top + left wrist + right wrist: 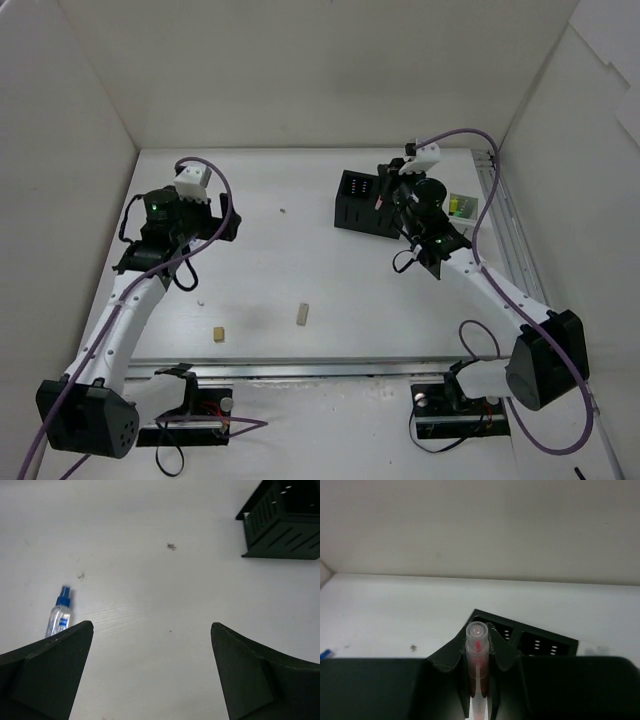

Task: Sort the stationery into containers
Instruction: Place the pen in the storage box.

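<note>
My right gripper [392, 200] is shut on a thin pink pen [479, 652], held upright just over the black two-compartment container [362, 200], whose dotted holes show in the right wrist view [540, 642]. My left gripper [212, 222] is open and empty above bare table at the far left; in the left wrist view [151, 626] a small clear blue-capped bottle [59, 617] lies just left of its left finger. Two beige erasers [217, 333] [303, 314] lie near the front. The white container [470, 198] at the far right holds yellow and green items.
The black container also shows at the upper right of the left wrist view [282, 525]. A tiny dark speck [171, 546] lies on the table mid-back. White walls enclose the table on three sides. A metal rail runs along the right edge [505, 230].
</note>
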Controlling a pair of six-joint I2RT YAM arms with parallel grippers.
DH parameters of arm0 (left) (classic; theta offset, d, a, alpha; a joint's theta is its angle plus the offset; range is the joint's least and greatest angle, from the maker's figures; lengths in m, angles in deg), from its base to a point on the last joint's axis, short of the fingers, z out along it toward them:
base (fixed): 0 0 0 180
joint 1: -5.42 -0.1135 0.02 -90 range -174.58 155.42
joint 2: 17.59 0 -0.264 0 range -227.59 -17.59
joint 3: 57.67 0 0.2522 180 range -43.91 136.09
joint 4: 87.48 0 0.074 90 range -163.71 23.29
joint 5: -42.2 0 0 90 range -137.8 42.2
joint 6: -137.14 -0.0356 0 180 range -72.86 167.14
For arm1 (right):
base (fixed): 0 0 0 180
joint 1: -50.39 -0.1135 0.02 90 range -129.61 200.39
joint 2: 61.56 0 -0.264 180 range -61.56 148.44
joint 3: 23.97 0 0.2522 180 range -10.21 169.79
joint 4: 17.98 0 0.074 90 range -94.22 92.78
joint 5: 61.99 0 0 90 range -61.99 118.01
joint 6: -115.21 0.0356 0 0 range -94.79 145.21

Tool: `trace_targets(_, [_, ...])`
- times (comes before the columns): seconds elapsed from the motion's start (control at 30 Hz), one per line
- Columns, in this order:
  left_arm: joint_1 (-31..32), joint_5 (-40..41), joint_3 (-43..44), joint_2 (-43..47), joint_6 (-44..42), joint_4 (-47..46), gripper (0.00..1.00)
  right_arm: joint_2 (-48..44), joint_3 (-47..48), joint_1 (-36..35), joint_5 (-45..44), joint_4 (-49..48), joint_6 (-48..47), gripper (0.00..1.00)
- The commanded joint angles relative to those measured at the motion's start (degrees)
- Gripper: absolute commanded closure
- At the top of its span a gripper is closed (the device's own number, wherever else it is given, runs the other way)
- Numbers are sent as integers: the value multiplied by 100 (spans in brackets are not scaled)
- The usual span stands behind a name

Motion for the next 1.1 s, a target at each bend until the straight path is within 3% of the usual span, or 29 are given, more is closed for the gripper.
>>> trace_targets(0.0, [-460,304,-8,45,216,205,1,391,451,405,-152,-257,-839,100])
trace_targets(0.13, [-1058,286,-87,-87,172,284,1,989,872,714,68,-336,-1331,100])
trace_targets(0.33, [-1674,110,-87,-491,154,337,1,1455,935,1118,-424,-547,-1692,100])
trace_targets(0.6, [-1912,234,-184,-895,-275,144,0,1508,698,1654,-495,-688,-1885,100])
trace_targets(0.93, [-2105,-276,431,-2520,-936,267,1,2123,628,1928,-275,-969,-1789,100])
trace_targets(1.07, [-2105,-154,624,-2943,-971,372,0,2176,549,1928,-266,-1057,-1657,94])
